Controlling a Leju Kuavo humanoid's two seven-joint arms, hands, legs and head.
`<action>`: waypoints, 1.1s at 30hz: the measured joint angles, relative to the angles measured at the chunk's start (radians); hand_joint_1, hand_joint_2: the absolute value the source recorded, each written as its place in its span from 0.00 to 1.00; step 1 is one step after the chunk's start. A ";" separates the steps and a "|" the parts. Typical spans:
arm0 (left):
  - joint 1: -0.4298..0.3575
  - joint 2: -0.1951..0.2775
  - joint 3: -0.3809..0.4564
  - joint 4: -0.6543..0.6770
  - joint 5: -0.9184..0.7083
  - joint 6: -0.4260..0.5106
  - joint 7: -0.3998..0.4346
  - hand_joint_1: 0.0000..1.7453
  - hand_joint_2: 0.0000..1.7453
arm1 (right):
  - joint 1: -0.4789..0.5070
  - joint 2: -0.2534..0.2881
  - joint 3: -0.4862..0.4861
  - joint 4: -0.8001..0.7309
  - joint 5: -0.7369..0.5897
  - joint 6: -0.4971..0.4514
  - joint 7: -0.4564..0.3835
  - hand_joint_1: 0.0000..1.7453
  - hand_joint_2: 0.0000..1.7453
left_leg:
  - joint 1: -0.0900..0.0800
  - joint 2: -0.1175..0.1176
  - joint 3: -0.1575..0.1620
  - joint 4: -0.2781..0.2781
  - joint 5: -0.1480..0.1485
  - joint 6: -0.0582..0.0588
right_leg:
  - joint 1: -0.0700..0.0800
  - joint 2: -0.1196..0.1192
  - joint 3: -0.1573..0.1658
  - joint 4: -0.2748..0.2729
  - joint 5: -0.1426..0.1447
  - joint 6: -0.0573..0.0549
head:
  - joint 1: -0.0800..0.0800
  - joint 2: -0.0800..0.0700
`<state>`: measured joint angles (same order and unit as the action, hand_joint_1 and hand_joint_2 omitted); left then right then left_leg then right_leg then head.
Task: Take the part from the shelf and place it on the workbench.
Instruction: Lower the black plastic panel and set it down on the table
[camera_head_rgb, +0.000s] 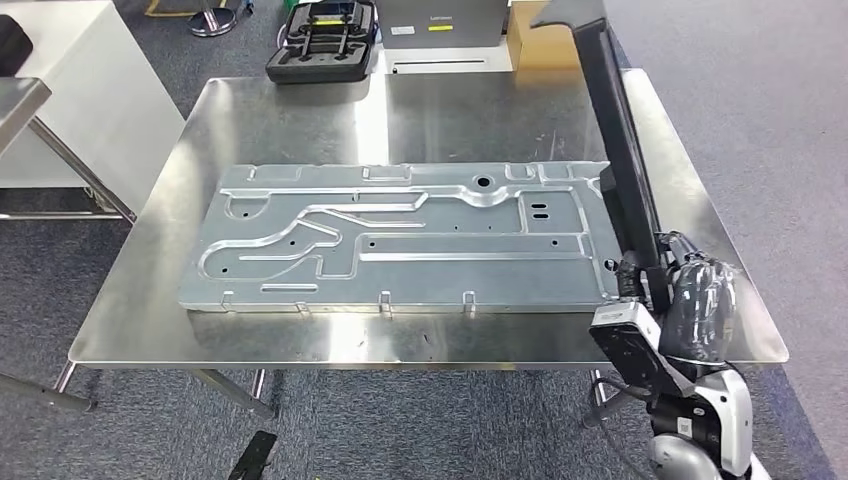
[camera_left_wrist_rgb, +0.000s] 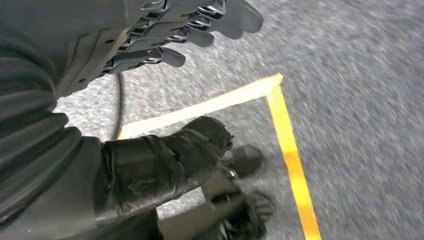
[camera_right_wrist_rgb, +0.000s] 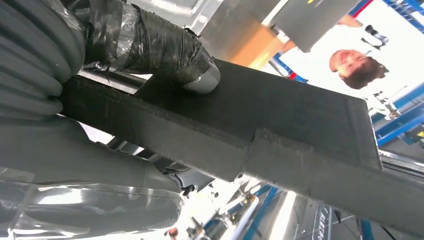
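Workshop (steel workbench (camera_head_rgb: 300, 100), floor tape (camera_left_wrist_rgb: 292, 160))

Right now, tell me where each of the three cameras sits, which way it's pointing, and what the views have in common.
Head view: high on the body, facing forward and down at the steel workbench with the stamped metal panel; the right hand grips a long black part.
Left wrist view: behind the left hand, looking down at grey floor and yellow tape.
Right wrist view: behind the right hand, looking up along the black part toward a person.
Shared: head and right wrist views both show the right hand gripping the black part.
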<state>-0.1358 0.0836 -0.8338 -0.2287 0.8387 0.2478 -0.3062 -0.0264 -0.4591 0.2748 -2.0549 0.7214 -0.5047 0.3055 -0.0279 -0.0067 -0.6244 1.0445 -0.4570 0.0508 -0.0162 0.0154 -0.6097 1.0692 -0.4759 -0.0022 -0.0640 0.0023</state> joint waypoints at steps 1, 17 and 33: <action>0.001 0.000 0.000 0.000 0.000 0.001 0.000 0.00 1.00 | 0.001 -0.012 -0.010 -0.001 0.001 0.001 0.004 1.00 1.00 | 0.002 0.001 0.007 -0.011 0.005 0.001 | -0.001 -0.001 0.001 -0.001 -0.001 0.005 | 0.001 0.000; 0.004 -0.002 0.002 0.000 0.011 -0.003 -0.004 0.00 1.00 | -0.002 -0.137 -0.107 -0.009 0.122 0.208 0.156 1.00 1.00 | 0.017 -0.002 0.009 0.017 -0.022 -0.030 | -0.013 -0.001 -0.007 0.011 0.003 0.011 | 0.008 0.000; -0.022 0.002 0.002 0.000 -0.030 -0.049 -0.006 0.00 1.00 | -0.304 -0.203 0.065 0.130 0.297 0.584 0.160 1.00 1.00 | 0.006 0.000 0.027 -0.041 0.012 -0.004 | -0.013 -0.005 -0.020 0.007 0.009 0.023 | 0.004 0.000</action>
<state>-0.1583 0.0861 -0.8316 -0.2285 0.8091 0.1988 -0.3118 -0.3308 -0.6621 0.3396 -1.9245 1.0180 0.0798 0.4655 -0.0215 -0.0069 -0.5974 1.0038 -0.4453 0.0464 -0.0296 0.0102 -0.6293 1.0761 -0.4669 0.0213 -0.0597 0.0023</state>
